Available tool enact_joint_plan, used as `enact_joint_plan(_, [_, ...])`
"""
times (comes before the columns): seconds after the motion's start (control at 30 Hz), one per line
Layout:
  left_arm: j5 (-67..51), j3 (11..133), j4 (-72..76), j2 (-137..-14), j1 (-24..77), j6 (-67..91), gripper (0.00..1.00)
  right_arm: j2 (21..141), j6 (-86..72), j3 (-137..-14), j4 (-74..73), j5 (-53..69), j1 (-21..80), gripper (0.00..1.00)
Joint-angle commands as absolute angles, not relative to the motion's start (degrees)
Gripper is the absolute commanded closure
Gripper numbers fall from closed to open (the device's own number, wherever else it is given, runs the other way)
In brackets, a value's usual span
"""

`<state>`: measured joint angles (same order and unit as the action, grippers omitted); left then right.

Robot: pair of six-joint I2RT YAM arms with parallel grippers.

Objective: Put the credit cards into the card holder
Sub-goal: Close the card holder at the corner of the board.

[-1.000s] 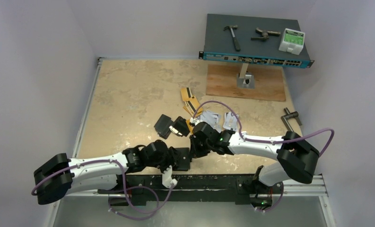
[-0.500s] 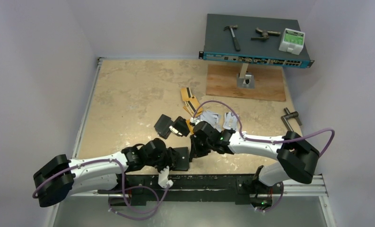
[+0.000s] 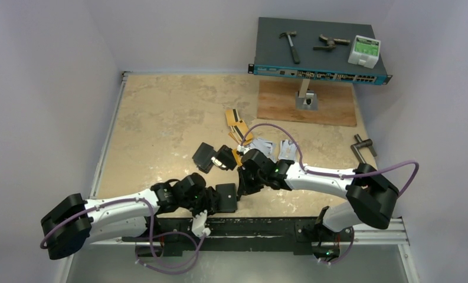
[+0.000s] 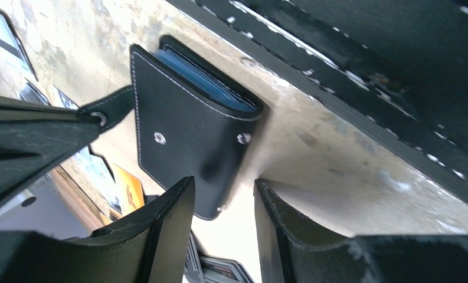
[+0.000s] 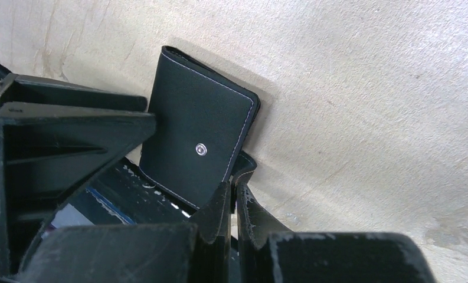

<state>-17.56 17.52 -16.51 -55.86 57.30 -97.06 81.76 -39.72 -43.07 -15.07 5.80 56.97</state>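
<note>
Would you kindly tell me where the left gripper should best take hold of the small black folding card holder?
Probably the closed stitched corner of the card holder nearest the left gripper, away from the edge showing blue sleeves. Its open fingers straddle that corner, so come straight on from the left arm's side; the right gripper pinches the snap tab opposite.

1. The black, white-stitched folding card holder [image 3: 226, 197] is folded shut and lies flat at the near edge of the counter [image 3: 160, 118]. Blue-grey sleeves show along its open side. Its snap tab stretches sideways, pinched in the right tool [image 5: 232, 197].
2. Thin orange-yellow credit cards [image 3: 235, 121] with black stripes lie flat mid-counter, overlapping.
3. Patterned silver-white credit cards [image 3: 261, 145] lie scattered just beside them.
</note>
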Motion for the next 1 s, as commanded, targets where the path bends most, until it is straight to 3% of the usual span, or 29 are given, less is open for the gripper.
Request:
enact_joint_plan(0.0, [-19.50, 20.06, -10.43, -60.70, 59.48, -95.15, 0.58, 82.28, -38.12, -45.01, -14.23, 7.49, 56.70, 1.00])
enact_joint_plan(0.17, [-18.09, 24.17, -9.35, -66.81, 61.61, -92.33, 0.58, 84.22, -36.96, -45.60, -14.06, 7.96, 56.69, 1.00])
enact_joint_plan(0.37, [-17.34, 25.18, -11.56, -68.60, 65.69, -89.87, 0.66, 84.99, -35.81, -46.17, -14.23, 7.21, 55.51, 1.00])
enact_joint_plan(0.6, [-15.57, 26.75, -11.84, -71.60, 69.17, -83.20, 0.85, 84.87, -33.83, -46.15, -14.87, 8.61, 54.49, 1.00])
enact_joint_plan(0.7, [-14.95, 25.51, -10.58, -72.17, 69.15, -83.80, 0.96, 84.62, -33.19, -46.01, -15.27, 9.38, 54.47, 0.90])
enact_joint_plan(0.8, [-14.83, 24.69, -10.34, -71.95, 69.17, -84.22, 0.97, 84.02, -32.81, -46.12, -16.49, 8.86, 54.40, 0.76])
enact_joint_plan(0.97, [-14.85, 23.96, -10.88, -71.16, 69.17, -84.76, 0.97, 82.71, -32.53, -46.44, -18.17, 8.09, 53.67, 0.70])
